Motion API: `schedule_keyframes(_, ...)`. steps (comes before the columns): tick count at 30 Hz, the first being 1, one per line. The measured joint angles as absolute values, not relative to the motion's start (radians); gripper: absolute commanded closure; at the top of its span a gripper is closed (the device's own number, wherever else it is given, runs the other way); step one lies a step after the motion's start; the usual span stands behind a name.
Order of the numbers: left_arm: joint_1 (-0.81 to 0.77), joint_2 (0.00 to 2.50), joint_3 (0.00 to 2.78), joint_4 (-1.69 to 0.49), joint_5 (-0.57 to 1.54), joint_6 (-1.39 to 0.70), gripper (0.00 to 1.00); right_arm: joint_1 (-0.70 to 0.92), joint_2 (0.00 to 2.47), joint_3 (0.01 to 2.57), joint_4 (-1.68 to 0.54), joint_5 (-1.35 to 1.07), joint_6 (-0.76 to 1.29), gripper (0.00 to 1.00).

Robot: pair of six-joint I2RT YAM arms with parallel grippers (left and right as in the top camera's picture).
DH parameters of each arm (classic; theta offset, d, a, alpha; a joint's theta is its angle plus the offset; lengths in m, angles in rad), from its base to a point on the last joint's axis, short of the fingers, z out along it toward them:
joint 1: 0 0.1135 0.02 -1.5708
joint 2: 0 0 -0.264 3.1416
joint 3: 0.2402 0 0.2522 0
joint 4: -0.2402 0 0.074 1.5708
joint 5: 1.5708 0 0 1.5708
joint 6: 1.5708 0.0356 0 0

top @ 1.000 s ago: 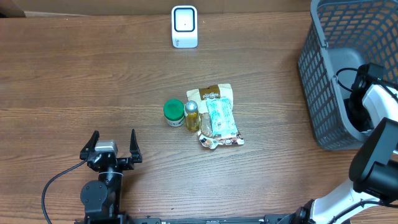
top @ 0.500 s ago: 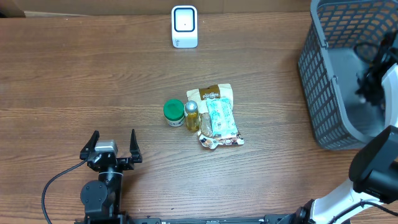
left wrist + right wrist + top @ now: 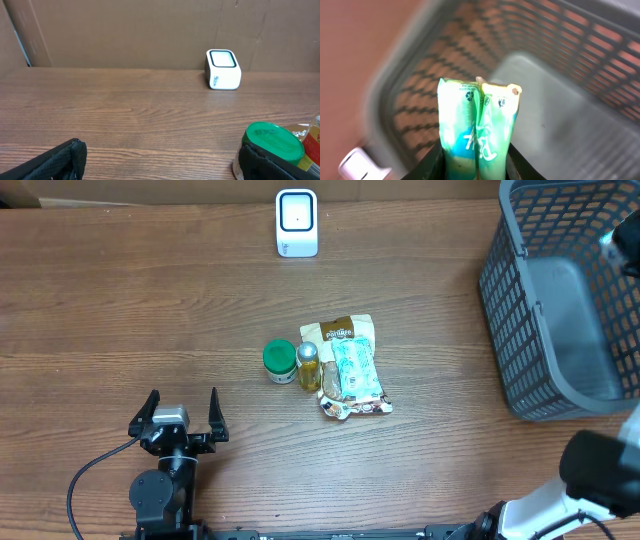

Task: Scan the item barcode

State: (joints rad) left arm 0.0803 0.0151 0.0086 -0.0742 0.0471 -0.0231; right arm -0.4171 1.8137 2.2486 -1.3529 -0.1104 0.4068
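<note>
The overhead camera looks straight down on the table (image 3: 120, 300), with the scanner (image 3: 297, 222) at 12 o'clock and the basket (image 3: 510, 310) at 3 o'clock. The left wrist camera sits low by the tabletop at 8 o'clock and faces 12 o'clock; it shares the scanner and the green-lidded jar (image 3: 272, 142) with overhead. The right wrist camera looks down into the basket from close by, with the view blurred and the green packet (image 3: 477, 125) right before the lens.

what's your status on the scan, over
Left tool open, idle. Right tool shut on green packet, above the basket. Scanner not yet reached; pile of goods mid-table, likely off the path.
</note>
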Motion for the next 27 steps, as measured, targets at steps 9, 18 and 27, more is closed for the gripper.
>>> schedule_keyframes(9, 0.08, 0.015, 0.009, -0.074, 0.047, -0.023, 0.0, -0.416, 1.714, 2.283, -1.492, -0.479, 0.175, 0.72)
schedule_keyframes(18, 0.08, 0.015, 0.009, -0.074, 0.047, -0.023, 0.0, -0.327, 1.719, 2.214, -1.597, -0.581, 0.078, 0.72)
schedule_keyframes(27, 0.08, 0.015, 0.009, -0.074, 0.047, -0.023, 0.0, -0.128, 1.72, 2.026, -1.533, -0.599, 0.03, 0.71)
